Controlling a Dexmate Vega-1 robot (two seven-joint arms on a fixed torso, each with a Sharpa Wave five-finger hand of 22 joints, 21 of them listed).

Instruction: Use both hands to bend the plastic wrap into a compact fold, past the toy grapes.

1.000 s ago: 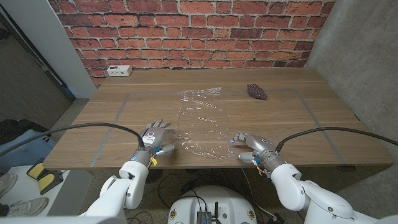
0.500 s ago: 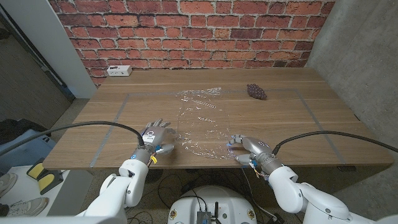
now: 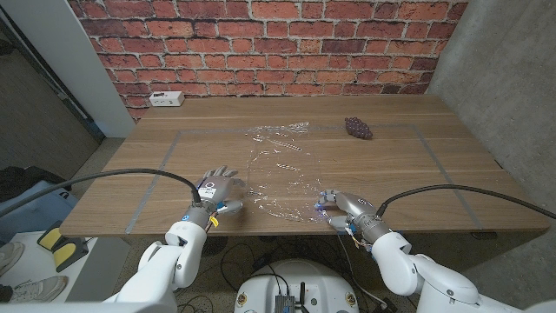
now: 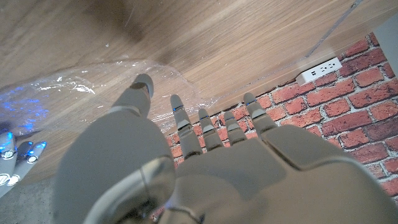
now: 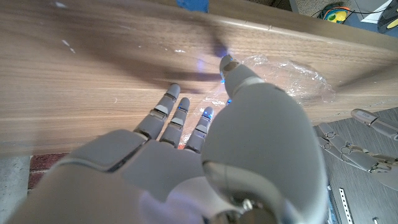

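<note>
The plastic wrap (image 3: 280,169) lies spread mid-table between the empty, spread-fingered left hand (image 3: 215,189) and right hand (image 3: 341,206), toy grapes (image 3: 357,127) well beyond, a white power strip (image 3: 164,99) by the brick wall (image 3: 278,43).

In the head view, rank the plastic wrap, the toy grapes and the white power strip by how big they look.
1. plastic wrap, by far the largest, spread across the table's middle.
2 and 3. toy grapes and white power strip: they look about alike, both at the far side, so I won't rank them.
</note>
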